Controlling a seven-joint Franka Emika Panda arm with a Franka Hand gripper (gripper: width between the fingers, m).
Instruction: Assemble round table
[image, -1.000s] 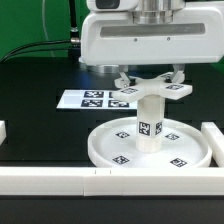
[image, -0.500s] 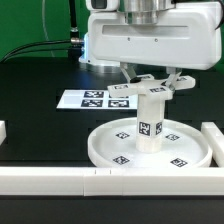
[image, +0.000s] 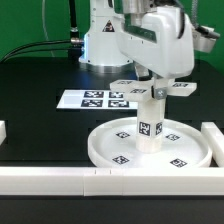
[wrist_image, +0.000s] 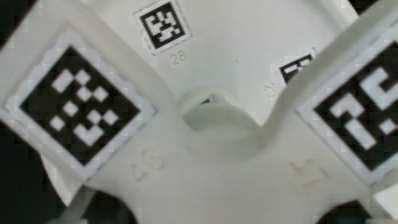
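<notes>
The large round disc (image: 101, 150) lies flat on the black table with the stubby post (image: 150, 126) standing upright at its middle. The small cross-shaped piece (image: 184, 89) sits on top of the post. My gripper (image: 157, 88) comes down from above and is shut on the cross-shaped piece at its centre. In the wrist view the cross-shaped piece (wrist_image: 196, 170) fills the frame, with two tagged arms spread out and a rounded notch between them. The disc (wrist_image: 214, 40) shows behind it. My fingertips show at the bottom corners there.
The marker board (image: 88, 98) lies on the table behind the disc. A long white bar (image: 60, 180) runs along the front, another (image: 212, 136) stands at the exterior view's right, and a short end (image: 3, 130) shows at its left.
My wrist has turned about its vertical axis over the post, and the cross-shaped piece has turned with it. The disc and post have stayed in place.
</notes>
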